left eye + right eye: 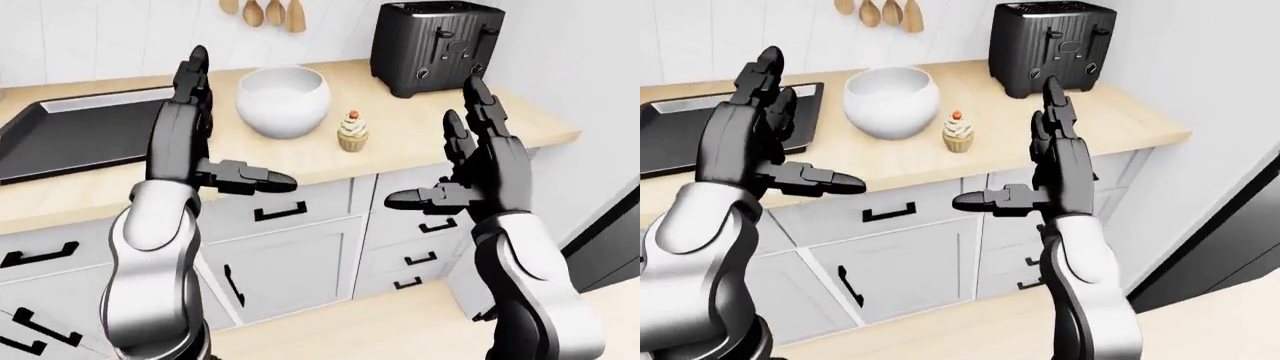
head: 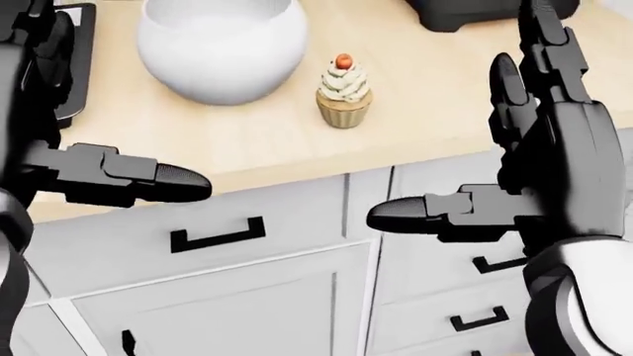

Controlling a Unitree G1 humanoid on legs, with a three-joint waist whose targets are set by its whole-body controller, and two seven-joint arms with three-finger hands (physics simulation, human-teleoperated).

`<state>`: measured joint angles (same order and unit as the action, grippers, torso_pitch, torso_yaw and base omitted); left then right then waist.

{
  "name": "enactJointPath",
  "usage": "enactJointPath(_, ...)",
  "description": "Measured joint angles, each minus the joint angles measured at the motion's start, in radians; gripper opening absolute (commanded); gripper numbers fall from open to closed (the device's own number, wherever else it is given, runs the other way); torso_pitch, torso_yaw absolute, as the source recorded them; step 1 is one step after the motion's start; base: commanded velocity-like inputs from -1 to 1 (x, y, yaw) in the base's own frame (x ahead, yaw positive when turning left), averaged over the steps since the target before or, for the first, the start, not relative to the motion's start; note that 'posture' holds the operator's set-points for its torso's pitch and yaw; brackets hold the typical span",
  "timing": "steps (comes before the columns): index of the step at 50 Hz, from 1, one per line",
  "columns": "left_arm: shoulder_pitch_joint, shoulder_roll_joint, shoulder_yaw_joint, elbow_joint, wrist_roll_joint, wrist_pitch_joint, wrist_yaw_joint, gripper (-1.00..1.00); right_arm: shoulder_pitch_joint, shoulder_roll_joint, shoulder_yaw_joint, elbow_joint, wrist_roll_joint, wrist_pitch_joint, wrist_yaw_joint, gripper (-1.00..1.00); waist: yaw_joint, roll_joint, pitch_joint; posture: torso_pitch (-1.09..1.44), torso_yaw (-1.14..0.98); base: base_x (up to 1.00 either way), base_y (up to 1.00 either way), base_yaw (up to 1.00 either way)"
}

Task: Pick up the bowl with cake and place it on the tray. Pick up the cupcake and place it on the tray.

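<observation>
I am holding both hands up in the air, apart from the counter (image 1: pixel 420 146) and from everything on it; my left hand (image 1: pixel 185 131) is spread wide, fingers pointing up and thumb jutting toward the middle, and my right hand (image 1: pixel 480 161) is mirroring it — neither is gripping anything. The white bowl (image 1: pixel 283 100) is sitting on the counter between my hands in the left-eye view, its contents hidden by the rim; the cupcake (image 2: pixel 344 90) is standing just beside it to the right, upright and untouched; the dark tray (image 1: pixel 75 135) is lying at the left, partly behind my left arm. The risk, as I am judging it — the round bowl is looking smooth, so a one-sided grab may let it slip; the cupcake is standing close enough that my right fingers may topple it; the black toaster (image 1: pixel 437 45) is crowding that side too.
</observation>
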<state>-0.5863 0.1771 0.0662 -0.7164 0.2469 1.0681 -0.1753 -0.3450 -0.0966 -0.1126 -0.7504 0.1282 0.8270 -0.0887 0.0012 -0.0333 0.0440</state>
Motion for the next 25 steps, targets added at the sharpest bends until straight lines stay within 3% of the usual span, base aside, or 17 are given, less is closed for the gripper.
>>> enactJointPath(4, -0.003, -0.001, 0.006, -0.005, 0.008, -0.008, 0.006, 1.0, 0.004, 0.0, 0.007, -0.007, 0.005, -0.023, 0.007, 1.0, -0.011, 0.043, 0.002, 0.0, 0.0, 0.36, 0.0, 0.0)
enactJointPath(6, -0.007, 0.0, 0.006, -0.008, 0.009, -0.012, 0.006, 1.0, -0.002, 0.0, 0.007, -0.005, 0.006, -0.026, 0.009, 1.0, -0.015, 0.079, -0.006, 0.0, 0.0, 0.36, 0.0, 0.0)
enactJointPath(8, 0.003, 0.005, 0.013, -0.007, 0.011, -0.009, 0.006, 1.0, 0.004, 0.01, 0.02, 0.002, 0.008, -0.025, 0.011, 1.0, 0.002, 0.073, 0.013, 0.0, 0.0, 0.36, 0.0, 0.0)
enactJointPath(9, 0.012, 0.005, 0.019, -0.005, 0.014, -0.003, 0.007, 1.0, 0.008, 0.011, 0.029, 0.008, 0.012, -0.019, 0.013, 1.0, 0.007, 0.081, 0.02, 0.0, 0.0, 0.37, 0.0, 0.0)
enactJointPath(11, 0.014, 0.006, 0.028, 0.0, 0.019, 0.011, 0.009, 1.0, 0.01, 0.01, 0.035, 0.009, 0.018, -0.008, 0.019, 1.0, 0.014, 0.088, 0.014, 0.0, 0.0, 0.36, 0.0, 0.0)
enactJointPath(14, 0.0, 0.009, 0.023, -0.015, 0.02, 0.011, 0.009, 1.0, 0.0, 0.007, 0.024, -0.007, 0.017, -0.003, 0.017, 1.0, 0.016, 0.067, 0.0, 0.0, 0.0, 0.36, 0.0, 0.0)
enactJointPath(18, -0.028, 0.021, 0.023, -0.049, 0.021, 0.029, 0.001, 1.0, -0.015, 0.006, 0.021, -0.034, 0.017, -0.006, 0.013, 1.0, 0.029, 0.022, 0.0, 0.0, 0.0, 0.36, 0.0, 0.0)
enactJointPath(20, -0.037, 0.023, 0.024, -0.055, 0.024, 0.034, 0.001, 1.0, -0.02, 0.006, 0.024, -0.038, 0.019, -0.004, 0.013, 1.0, 0.03, -0.011, -0.01, 0.0, 0.0, 0.26, 0.0, 0.0)
enactJointPath(21, -0.036, 0.018, 0.021, -0.058, 0.025, 0.034, 0.001, 1.0, -0.02, 0.002, 0.021, -0.039, 0.02, -0.005, 0.013, 1.0, 0.022, -0.015, -0.013, 0.0, 0.0, 0.17, 0.0, 0.0)
enactJointPath(22, -0.026, 0.012, 0.013, -0.057, 0.023, 0.034, 0.0, 1.0, -0.013, 0.001, 0.017, -0.033, 0.019, -0.005, 0.013, 1.0, 0.013, -0.008, -0.004, 0.0, 0.0, 0.15, 0.0, 0.0)
enactJointPath(25, -0.023, 0.013, -0.005, -0.049, 0.012, 0.056, -0.013, 1.0, 0.001, 0.002, 0.004, -0.013, 0.012, 0.006, 0.005, 1.0, 0.007, -0.023, 0.016, 0.0, 0.0, 0.0, 0.0, 0.0)
